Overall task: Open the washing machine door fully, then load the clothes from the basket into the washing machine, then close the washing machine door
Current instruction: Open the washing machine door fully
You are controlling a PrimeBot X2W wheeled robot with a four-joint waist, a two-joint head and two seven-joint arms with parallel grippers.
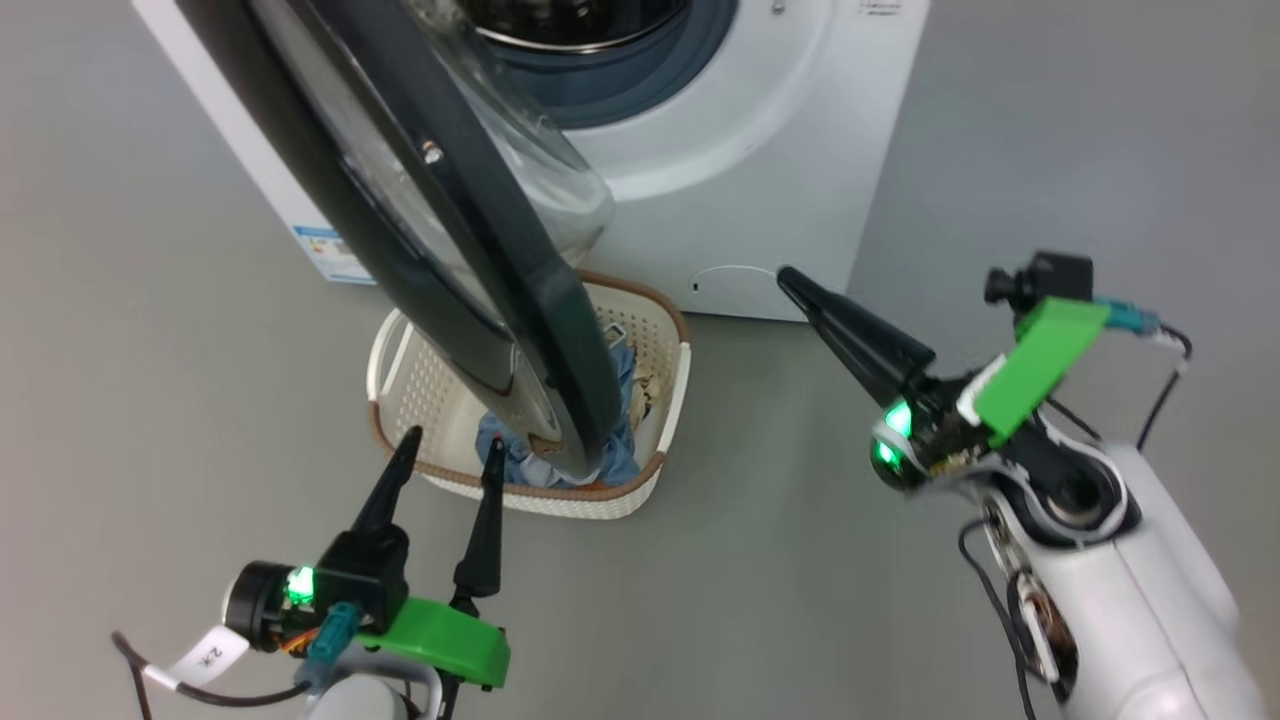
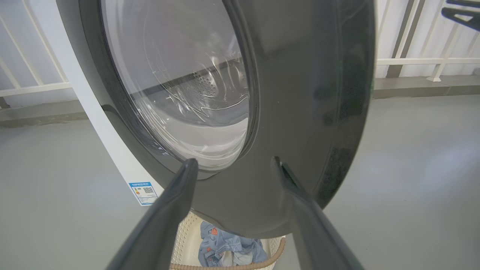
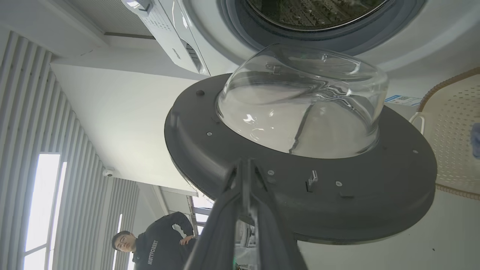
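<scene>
Door stands half open over the basket of clothes. Left gripper gapes wide, empty; right gripper, pinched closed and empty, should draw away from the door and open.

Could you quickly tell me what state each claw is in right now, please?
Left dark two-fingered claw: open, holding nothing.
Right dark two-fingered claw: closed, holding nothing.
</scene>
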